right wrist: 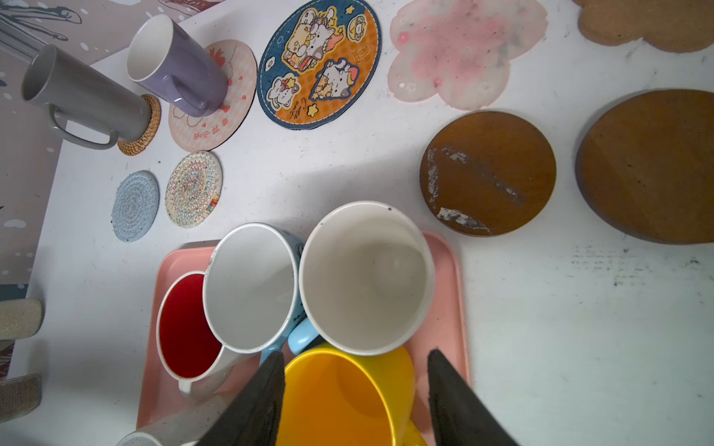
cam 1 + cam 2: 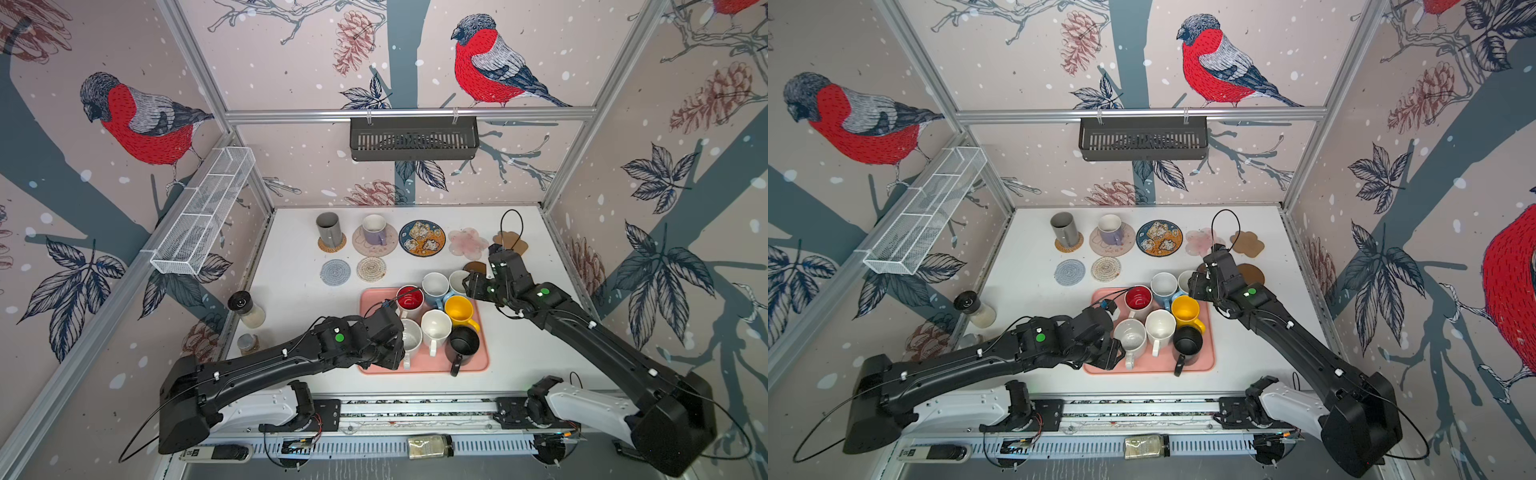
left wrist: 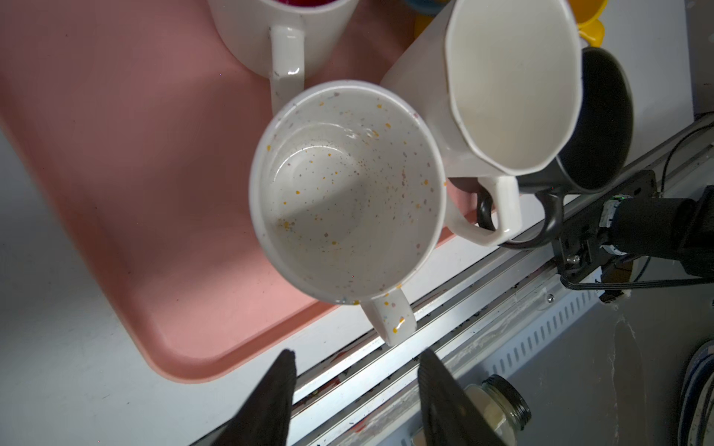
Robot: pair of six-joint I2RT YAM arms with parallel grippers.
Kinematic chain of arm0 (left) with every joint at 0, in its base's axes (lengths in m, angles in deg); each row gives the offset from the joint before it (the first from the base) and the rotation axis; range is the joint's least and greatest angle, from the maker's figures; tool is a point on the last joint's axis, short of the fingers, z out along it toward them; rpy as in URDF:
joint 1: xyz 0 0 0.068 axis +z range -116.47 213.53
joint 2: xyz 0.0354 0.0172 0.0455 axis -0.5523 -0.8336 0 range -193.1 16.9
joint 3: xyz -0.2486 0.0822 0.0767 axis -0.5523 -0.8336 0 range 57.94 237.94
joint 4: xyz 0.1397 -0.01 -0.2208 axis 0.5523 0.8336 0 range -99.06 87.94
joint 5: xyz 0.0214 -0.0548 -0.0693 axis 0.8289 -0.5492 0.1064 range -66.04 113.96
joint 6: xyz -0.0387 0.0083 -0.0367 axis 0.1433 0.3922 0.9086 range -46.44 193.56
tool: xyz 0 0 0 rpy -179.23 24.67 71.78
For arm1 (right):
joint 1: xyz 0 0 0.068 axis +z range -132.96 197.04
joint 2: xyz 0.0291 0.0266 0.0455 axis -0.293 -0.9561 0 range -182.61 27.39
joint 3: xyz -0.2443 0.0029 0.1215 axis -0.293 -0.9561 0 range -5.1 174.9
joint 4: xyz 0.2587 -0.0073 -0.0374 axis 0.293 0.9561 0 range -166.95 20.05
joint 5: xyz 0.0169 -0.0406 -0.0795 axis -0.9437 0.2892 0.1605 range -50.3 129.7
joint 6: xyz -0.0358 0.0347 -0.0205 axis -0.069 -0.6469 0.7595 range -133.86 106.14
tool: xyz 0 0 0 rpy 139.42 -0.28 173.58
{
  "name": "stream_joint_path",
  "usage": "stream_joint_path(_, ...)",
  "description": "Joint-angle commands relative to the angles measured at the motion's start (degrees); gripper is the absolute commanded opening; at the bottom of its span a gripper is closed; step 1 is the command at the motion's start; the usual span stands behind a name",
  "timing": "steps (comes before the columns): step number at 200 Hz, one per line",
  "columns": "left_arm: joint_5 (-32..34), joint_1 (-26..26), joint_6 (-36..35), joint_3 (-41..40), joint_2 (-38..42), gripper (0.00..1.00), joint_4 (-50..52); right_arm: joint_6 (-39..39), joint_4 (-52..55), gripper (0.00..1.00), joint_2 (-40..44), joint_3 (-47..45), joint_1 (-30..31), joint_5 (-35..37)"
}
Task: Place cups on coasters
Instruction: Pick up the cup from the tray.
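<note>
Two cups already stand on coasters at the back of the white bench [image 2: 299,299]: a tall grey ceramic mug [image 2: 329,228] on a woven straw coaster [image 2: 332,246], and a lavender mug [image 2: 374,230] on a beige cartoon-printed round coaster [image 2: 365,249]. The row goes on with three bare coasters: a blue cartoon-printed round [image 2: 422,237], a pink flower-shaped mat [image 2: 467,243] and a tan cloud-shaped mat [image 2: 513,243]. In front lie a grey woven round [image 2: 335,272] and a cream woven round [image 2: 371,269]. Two brown discs [image 1: 487,173] [image 1: 649,166] lie over by the right arm.

The other seven mugs crowd a pink rectangular tray [image 2: 436,366]:
- a white mug with a red inside [image 2: 409,298]
- two light blue mugs [image 2: 435,286] [image 2: 458,281]
- a yellow mug [image 2: 459,311]
- a faceted white mug [image 2: 436,328]
- a speckled white mug [image 2: 411,338]
- a black mug [image 2: 463,344]

The left gripper [image 3: 356,355] hangs over the tray's near edge. Its fingers are spread and hold nothing, and the speckled mug's handle points into the gap without touching. The right gripper [image 1: 357,357] is poised above the tray's far right corner. Its fingers are also apart, over the yellow mug with a light blue mug just ahead, and I see nothing pinched between them.
</note>
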State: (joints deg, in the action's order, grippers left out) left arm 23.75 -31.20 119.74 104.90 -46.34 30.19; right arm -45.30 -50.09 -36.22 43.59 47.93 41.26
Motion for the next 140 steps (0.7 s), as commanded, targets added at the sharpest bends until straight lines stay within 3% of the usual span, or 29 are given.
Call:
stream_joint_path(1,-0.7,-0.5,2.4,-0.4,-1.1,0.5,-1.9,2.0,-2.1,0.6,1.3,-0.9,-1.9,-2.2)
stream_joint_path(67,-2.4,-2.6,3.3,2.5,-9.1,0.51,-4.2,4.6,-5.1,0.6,4.1,-4.5,-7.0,-6.7)
stream_joint_path(140,-1.5,-2.6,5.4,4.0,-14.1,0.48,-2.7,4.5,-6.2,0.6,5.5,-5.5,-7.2,-9.3)
